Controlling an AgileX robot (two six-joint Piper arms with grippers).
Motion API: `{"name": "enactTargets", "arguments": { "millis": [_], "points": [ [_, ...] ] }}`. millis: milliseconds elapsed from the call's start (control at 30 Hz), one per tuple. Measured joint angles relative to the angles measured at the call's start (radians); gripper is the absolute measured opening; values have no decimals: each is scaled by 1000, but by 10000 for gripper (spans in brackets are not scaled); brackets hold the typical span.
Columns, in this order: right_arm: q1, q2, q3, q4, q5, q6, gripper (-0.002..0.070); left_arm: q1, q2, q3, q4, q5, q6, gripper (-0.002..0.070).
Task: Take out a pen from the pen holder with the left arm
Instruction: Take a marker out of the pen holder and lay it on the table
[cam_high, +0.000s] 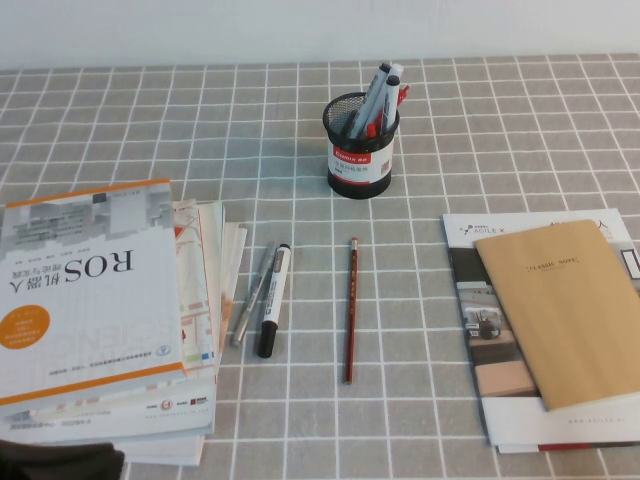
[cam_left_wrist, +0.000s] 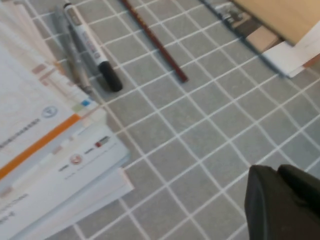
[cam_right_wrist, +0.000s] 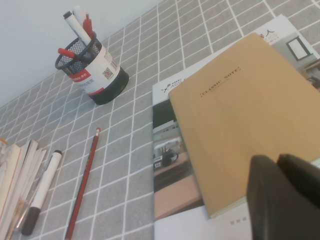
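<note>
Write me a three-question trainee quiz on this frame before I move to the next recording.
1. True or false: the red pencil stands in the pen holder.
2. What lies on the booklet at the robot's right? A) tan notebook B) scissors C) a cup
3. Where is each tool, and is a pen held?

Key
1. False: it lies flat on the tiled table.
2. A.
3. The left tool is shut and empty, low over the tiles near the book stack. The right tool is shut and empty, in front of the tan notebook. No pen is held.
</note>
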Motion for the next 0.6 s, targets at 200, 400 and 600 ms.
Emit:
{"name": "enactTargets", "arguments": {
  "millis": [200, 400, 600],
  "points": [
    [0, 0, 0, 0, 0, 0, -13, 0, -41, 75, 64, -192, 0, 0],
    [0, 0, 0, 0, 0, 0, -13, 0, -235, 234, 118, -477, -15, 0],
    [0, 0, 0, 0, 0, 0, -13, 0, -471, 379, 436, -529, -421, 0]
  ]
}}
